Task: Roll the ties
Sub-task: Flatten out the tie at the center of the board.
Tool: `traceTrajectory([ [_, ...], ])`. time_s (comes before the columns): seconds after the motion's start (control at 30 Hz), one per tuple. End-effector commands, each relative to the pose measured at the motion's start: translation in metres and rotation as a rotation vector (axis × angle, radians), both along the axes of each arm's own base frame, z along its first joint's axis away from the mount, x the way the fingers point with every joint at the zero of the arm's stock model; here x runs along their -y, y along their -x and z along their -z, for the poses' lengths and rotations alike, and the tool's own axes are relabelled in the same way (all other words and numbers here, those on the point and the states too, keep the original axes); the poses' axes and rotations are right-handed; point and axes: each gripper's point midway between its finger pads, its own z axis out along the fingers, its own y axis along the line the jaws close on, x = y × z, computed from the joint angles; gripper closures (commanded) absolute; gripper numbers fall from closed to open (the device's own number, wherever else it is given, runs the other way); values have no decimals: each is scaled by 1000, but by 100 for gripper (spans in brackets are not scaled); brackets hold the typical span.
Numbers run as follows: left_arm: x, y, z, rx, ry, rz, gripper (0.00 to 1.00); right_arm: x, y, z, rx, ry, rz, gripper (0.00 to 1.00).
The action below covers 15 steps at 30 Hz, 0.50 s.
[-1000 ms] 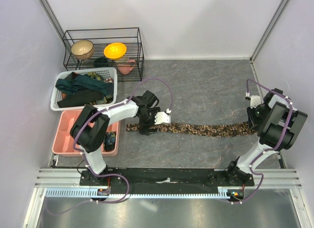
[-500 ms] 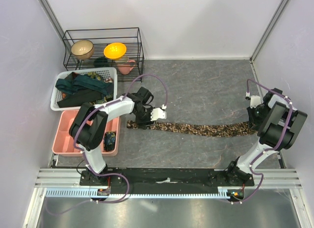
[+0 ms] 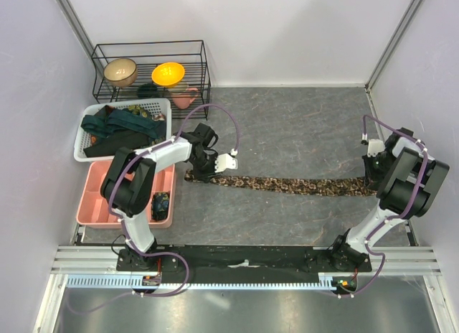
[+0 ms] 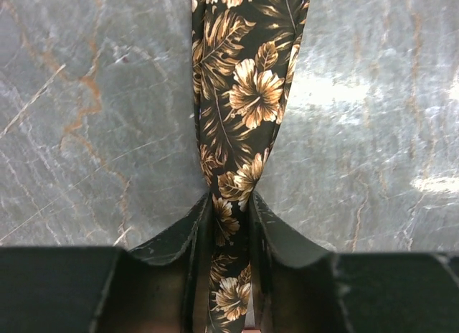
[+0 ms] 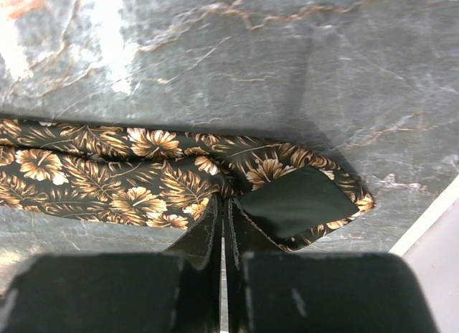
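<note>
Several ties (image 3: 118, 128) in white basket (image 3: 80, 141), one coil (image 3: 161, 202) — pink tray (image 3: 97, 197)

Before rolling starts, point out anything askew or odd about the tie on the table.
The floral tie is not flat: its tip by the right gripper is folded over, dark lining up, and the left gripper squeezes its other end into a bunch.

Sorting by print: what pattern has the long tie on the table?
The tie shows tan flowers and leaves on black; clearest in left wrist view.

Flat brown floral tie (image 3: 287, 184)
</note>
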Motion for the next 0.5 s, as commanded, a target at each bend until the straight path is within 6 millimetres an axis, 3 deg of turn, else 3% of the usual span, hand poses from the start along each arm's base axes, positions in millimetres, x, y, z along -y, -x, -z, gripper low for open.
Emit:
traceTrajectory([
  [0.0,-12,-6,13,-43,-40,-38,70,36,-28,25,60,126,63,100],
  [0.2,22,-37,2,-59,50,-156,69,47,-61,17,150,124,164,100],
  [0.33,23,-44,3,-45,39,-166,69,54,-73,6,177,137,172,99],
  [0.47,17,-44,7,-35,14,-157,69,56,-76,-6,193,137,167,85],
])
